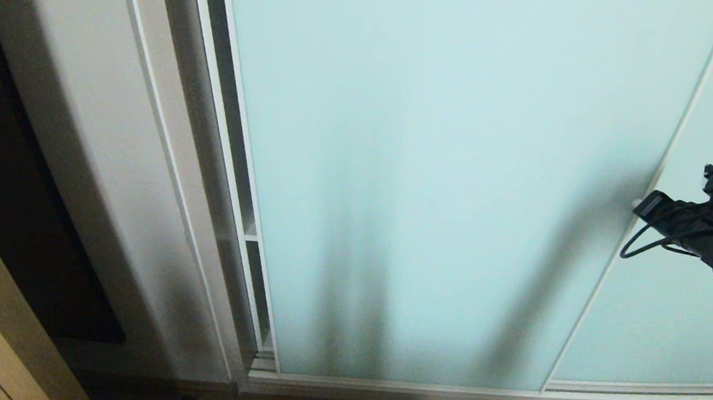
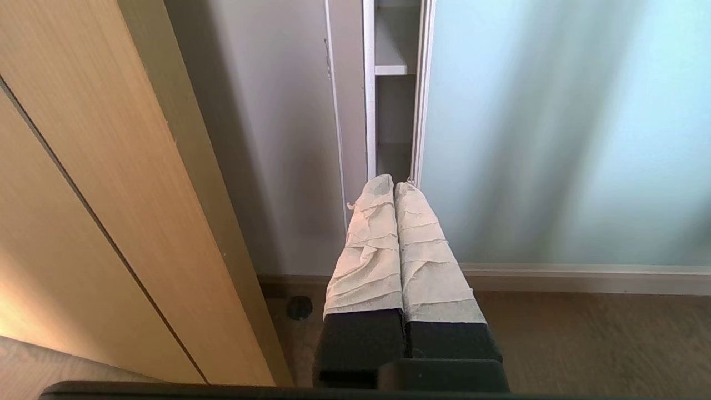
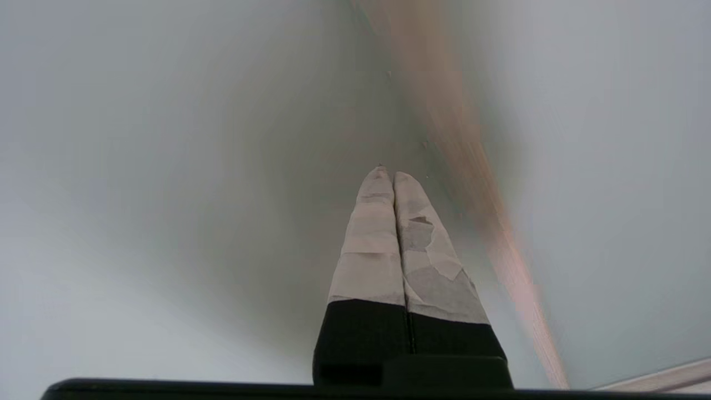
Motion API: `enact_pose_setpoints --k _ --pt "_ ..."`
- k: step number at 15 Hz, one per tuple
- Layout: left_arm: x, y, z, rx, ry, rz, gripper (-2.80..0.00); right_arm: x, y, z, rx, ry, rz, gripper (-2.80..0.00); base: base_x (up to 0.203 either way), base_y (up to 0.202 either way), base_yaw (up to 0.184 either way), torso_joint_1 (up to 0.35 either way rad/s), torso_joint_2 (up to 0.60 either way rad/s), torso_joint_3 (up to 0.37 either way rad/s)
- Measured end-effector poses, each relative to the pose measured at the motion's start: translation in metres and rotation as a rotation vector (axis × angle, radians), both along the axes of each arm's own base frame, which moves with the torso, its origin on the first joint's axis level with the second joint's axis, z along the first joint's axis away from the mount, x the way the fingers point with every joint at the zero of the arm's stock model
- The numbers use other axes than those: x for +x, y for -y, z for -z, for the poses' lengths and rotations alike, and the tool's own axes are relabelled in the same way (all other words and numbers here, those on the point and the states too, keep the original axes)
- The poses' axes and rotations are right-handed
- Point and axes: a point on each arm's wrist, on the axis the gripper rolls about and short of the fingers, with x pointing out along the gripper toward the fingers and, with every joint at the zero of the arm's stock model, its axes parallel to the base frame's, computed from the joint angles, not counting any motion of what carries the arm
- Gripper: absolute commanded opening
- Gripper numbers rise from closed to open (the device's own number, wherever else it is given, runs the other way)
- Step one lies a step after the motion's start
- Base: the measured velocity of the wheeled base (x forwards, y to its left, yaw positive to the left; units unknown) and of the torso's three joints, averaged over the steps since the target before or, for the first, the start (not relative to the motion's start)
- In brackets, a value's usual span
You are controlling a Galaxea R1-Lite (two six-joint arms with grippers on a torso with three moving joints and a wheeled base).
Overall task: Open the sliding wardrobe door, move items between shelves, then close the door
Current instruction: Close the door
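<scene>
Right now the tall pale aqua frosted-glass sliding wardrobe door [image 1: 448, 169] fills most of the head view, centre to right. It sits almost shut, with only a thin dark gap along its left frame edge. I judge that gap is where I need to get purchase to slide it.

My right gripper [image 3: 387, 175] has its tape-wrapped fingers [image 3: 372, 244] pressed together, holding nothing, nose pointed at the glass. Whether it touches the panel I cannot tell. In the head view only that arm's black wrist with looped cable shows, at the right edge, mid height, close to the slim white frame strip. Shut fingers make sense here, I think: a flat tip to push with, nothing to grab.

My left gripper [image 2: 394, 186] is parked low, fingers together and empty, aimed at the gap, through which the front edge of a plain white shelf board [image 2: 391, 70] shows at upper centre.

No cushion is visible anywhere.

Room: plain white-grey side wall panel [image 1: 111, 161] on the left, light wood-grain board [image 2: 111, 194], silver-white floor track [image 1: 474, 397] along the bottom, brownish floor [image 2: 583, 344] beneath.
</scene>
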Motion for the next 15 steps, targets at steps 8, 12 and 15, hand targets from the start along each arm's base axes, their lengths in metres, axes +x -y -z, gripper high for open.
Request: enact_pose_setpoints --k 8,12,15 --pt "0.000 0.000 0.000 0.000 0.000 0.000 -2.80 -0.002 -0.024 -0.004 0.001 -0.003 -0.042 -2.80 0.000 0.000 0.000 0.000 0.00 0.000" --pt "0.000 0.000 0.000 0.000 0.000 0.000 -2.80 -0.027 -0.017 -0.016 0.003 -0.010 -0.020 -2.80 0.000 0.000 0.000 0.000 0.00 0.000" --pt "0.000 0.000 0.000 0.000 0.000 0.000 -2.80 -0.053 0.010 -0.033 -0.011 0.019 0.053 -2.80 0.000 0.000 0.000 0.000 0.00 0.000"
